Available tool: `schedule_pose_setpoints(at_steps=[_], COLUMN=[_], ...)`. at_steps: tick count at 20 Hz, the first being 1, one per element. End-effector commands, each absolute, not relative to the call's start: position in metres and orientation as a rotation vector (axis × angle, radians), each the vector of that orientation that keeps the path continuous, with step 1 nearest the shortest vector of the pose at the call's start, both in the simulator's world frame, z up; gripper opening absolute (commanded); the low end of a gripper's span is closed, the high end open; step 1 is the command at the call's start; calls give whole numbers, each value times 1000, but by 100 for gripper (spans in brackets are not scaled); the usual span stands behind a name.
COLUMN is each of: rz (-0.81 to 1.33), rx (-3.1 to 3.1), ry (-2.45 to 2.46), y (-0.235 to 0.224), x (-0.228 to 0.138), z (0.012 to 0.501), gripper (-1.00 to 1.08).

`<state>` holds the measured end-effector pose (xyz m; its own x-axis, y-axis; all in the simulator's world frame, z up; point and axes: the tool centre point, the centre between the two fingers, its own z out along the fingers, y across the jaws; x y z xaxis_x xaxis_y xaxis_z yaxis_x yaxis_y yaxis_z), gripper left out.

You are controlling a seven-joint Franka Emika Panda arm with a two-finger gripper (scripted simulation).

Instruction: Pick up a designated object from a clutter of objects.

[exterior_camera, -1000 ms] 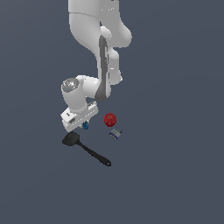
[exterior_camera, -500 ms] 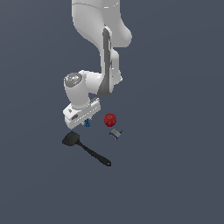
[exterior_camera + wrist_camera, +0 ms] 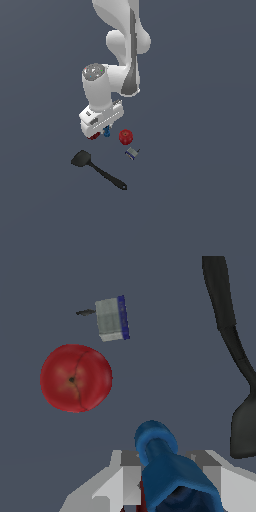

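Note:
The tiny bright-blue piece [image 3: 162,463] sits between my gripper's two grey fingers [image 3: 126,478], slim end pointing out. In the exterior view the gripper [image 3: 104,129] is shut on this blue piece [image 3: 107,133] and holds it above the floor, to the left of the red ball [image 3: 126,136]. The dark-red mug [image 3: 93,136] shows only as a sliver under the hand. The red ball [image 3: 76,377] and the grey-blue block [image 3: 112,318] lie beyond the fingertips in the wrist view.
The grey-blue block [image 3: 132,153] lies just below the ball in the exterior view. The black spatula [image 3: 97,169] lies further down, blade to the exterior view's left; it also shows in the wrist view [image 3: 235,356].
The hand has risen and shifted toward the exterior view's right, carrying the blue piece with it. Ball, block and spatula have not moved.

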<state>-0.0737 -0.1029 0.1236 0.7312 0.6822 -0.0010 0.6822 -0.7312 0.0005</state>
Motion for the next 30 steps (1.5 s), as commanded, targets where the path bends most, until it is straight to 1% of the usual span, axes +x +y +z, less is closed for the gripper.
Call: schedule_pose_setpoints(at_steps=[1, 23, 30], rz=[-1, -3, -2], rx=[2921, 2919, 2921], ry=[1151, 1152, 1153], y=[-89, 50, 86], x=[-78, -115, -122], z=[143, 336, 386], gripper=[-100, -100, -100])
